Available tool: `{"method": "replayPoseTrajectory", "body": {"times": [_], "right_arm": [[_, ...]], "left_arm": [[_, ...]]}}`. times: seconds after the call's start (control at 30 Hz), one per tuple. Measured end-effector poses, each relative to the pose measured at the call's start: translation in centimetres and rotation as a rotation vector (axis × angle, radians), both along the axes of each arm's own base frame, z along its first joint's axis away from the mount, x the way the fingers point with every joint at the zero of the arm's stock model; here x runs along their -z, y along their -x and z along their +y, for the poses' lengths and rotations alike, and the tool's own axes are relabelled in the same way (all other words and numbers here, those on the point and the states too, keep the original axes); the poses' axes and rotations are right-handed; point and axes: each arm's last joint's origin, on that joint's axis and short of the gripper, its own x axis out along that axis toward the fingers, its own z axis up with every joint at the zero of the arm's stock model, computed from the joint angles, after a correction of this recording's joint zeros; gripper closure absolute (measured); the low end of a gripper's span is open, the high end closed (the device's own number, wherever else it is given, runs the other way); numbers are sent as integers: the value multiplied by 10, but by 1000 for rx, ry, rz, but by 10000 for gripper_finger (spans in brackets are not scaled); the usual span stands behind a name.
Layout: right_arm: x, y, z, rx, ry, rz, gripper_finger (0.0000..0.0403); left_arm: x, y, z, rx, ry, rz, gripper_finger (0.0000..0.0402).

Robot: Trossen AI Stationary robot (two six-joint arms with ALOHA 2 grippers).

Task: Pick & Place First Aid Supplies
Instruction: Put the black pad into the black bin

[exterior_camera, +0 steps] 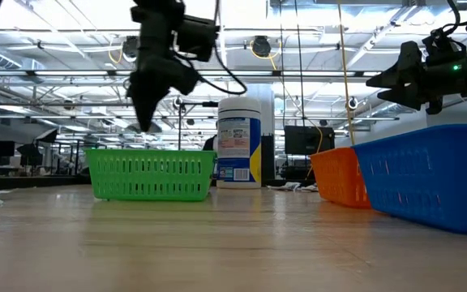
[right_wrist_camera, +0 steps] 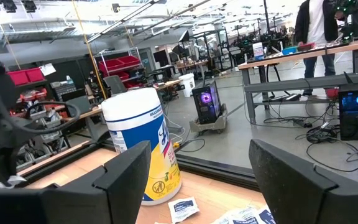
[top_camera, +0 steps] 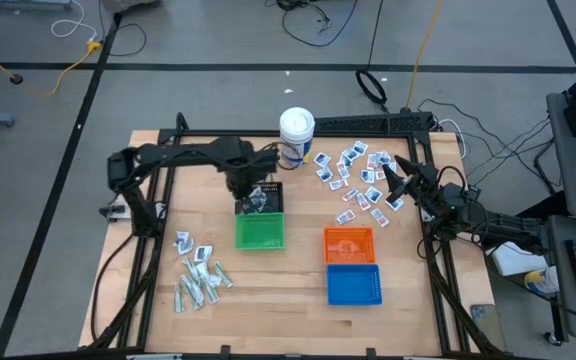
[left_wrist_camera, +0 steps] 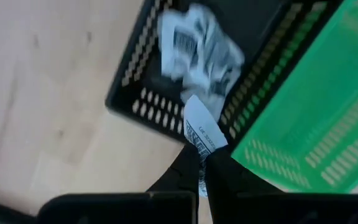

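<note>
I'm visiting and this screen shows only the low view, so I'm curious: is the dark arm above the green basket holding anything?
Observer: Yes. The left gripper is shut on a small white packet, as its wrist view shows.
Operator: Is that going into the green basket?
Observer: I can't say, but it hangs over a black basket just behind the green basket, hidden from you. Crumpled packets lie in the black one.
Operator: And the other arm?
Observer: The right gripper is open above scattered white square packets at the table's far right.
</note>
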Motion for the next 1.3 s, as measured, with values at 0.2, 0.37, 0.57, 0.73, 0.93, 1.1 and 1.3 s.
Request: {"method": "replayPoseTrajectory", "body": {"times": [0.2, 0.37, 0.57, 0.73, 0.93, 1.1, 1.3], "right_arm": [[0, 0, 0, 0, 0, 0, 136], [0, 0, 0, 0, 0, 0, 136], [0, 0, 0, 0, 0, 0, 136], [0, 0, 0, 0, 0, 0, 135], [0, 0, 0, 0, 0, 0, 135], [0, 0, 0, 0, 0, 0, 135], [0, 0, 0, 0, 0, 0, 135]], "left_arm": [[4, -21, 7, 28, -5, -19, 393], [25, -32, 8, 36, -8, 15, 395], [41, -42, 11, 40, -36, 19, 382], [41, -42, 11, 37, -36, 19, 379], [39, -41, 11, 69, -37, 11, 343], [39, -42, 11, 60, -40, 5, 262], [38, -41, 11, 28, -41, 6, 169]]}}
